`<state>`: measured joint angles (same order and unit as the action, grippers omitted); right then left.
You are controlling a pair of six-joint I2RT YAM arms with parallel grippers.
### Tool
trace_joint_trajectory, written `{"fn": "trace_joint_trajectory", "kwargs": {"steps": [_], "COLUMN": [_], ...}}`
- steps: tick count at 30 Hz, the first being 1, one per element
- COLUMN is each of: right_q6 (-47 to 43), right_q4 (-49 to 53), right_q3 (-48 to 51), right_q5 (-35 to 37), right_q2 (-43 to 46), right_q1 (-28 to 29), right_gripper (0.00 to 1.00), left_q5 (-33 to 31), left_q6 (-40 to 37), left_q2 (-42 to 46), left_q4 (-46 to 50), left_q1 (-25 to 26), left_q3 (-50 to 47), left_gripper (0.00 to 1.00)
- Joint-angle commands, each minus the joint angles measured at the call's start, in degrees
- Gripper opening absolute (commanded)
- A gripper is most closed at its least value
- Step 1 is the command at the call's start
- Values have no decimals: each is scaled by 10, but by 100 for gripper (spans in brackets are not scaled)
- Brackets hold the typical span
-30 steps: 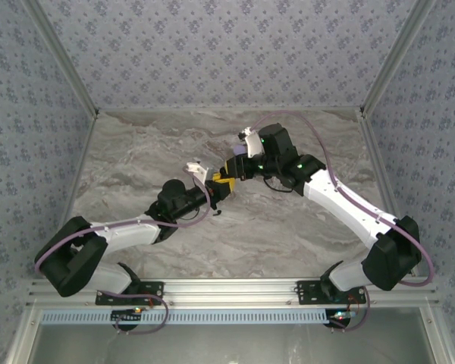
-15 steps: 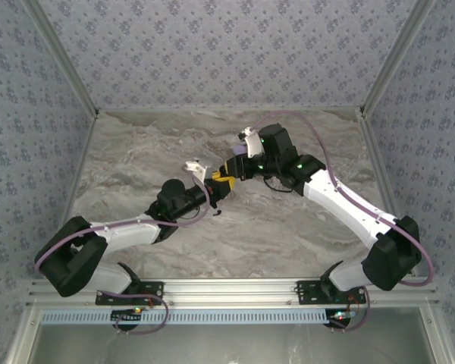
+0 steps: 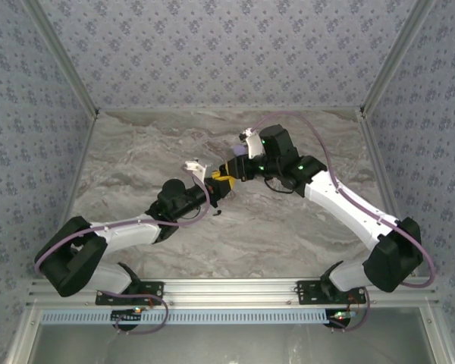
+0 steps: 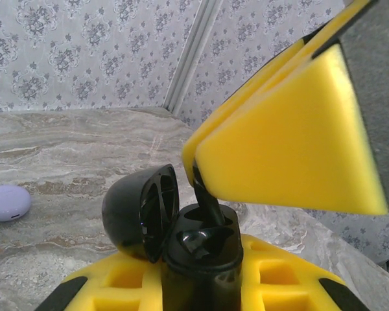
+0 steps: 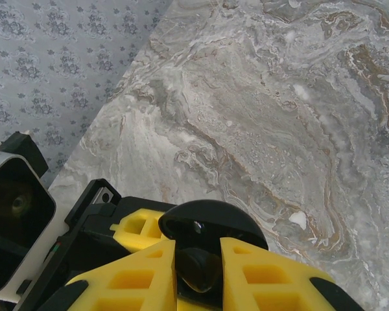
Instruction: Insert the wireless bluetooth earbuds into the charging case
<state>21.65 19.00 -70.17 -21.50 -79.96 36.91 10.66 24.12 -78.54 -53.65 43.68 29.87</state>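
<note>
Light: bright, even, diffuse; source not seen.
Shadows: soft and faint under the arms on the table.
Glare: small white highlights on the glossy black case.
Focus, left wrist: pads close to the lens, soft-edged; lavender case slightly blurred.
Focus, right wrist: marble sharp, pads at the bottom softer.
Distortion: top view wide-angle, frame posts splay outward.

Case sits in L gripper, mid-table. Lid just left of case, L wrist view. Earbud in case mouth, pinched by R gripper above. 2nd case well left, on table.
</note>
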Motion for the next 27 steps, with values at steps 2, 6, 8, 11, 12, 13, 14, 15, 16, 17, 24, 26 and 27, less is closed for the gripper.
{"fn": "trace_joint_trajectory", "kwargs": {"steps": [2,6,8,11,12,13,14,15,16,17,24,26,27], "right_q6": [1,-2,-3,-6,-6,-7,-8,-9,-9,-10,-13,-15,-15], "right_q4": [15,19,20,23,25,25,27,28,30,31,48,54,57], "right_q3": [7,7,7,4,3,2,1,0,0,-1,-9,-10,-11], "right_q5": [3,2,1,-1,-1,-3,-4,-5,-4,-3,25,38,44], "right_q2": [18,19,20,20,21,20,20,21,21,20,29,31,32], "right_q1": [7,7,7,7,8,8,8,8,8,8,9,8,9], "right_gripper": [23,25,26,29,30,31,31,32,32,33,43,45,46], "left_q5": [-16,-7,-4,-1,0,1,3,4,5,7,12,13,13], "left_q6": [5,1,0,-5,-6,-7,-8,-9,-10,-10,-26,-29,-31], "left_q2": [5,5,4,6,7,7,7,7,7,7,8,10,10], "left_q4": [-16,-13,-11,-2,1,2,3,4,5,7,21,25,27], "left_q1": [2,3,2,2,3,3,2,3,3,2,3,3,2], "left_q3": [27,29,31,33,34,34,34,35,35,37,41,41,41], "left_gripper": [3,3,3,3,3,3,3,3,3,3,3,3,3]}}
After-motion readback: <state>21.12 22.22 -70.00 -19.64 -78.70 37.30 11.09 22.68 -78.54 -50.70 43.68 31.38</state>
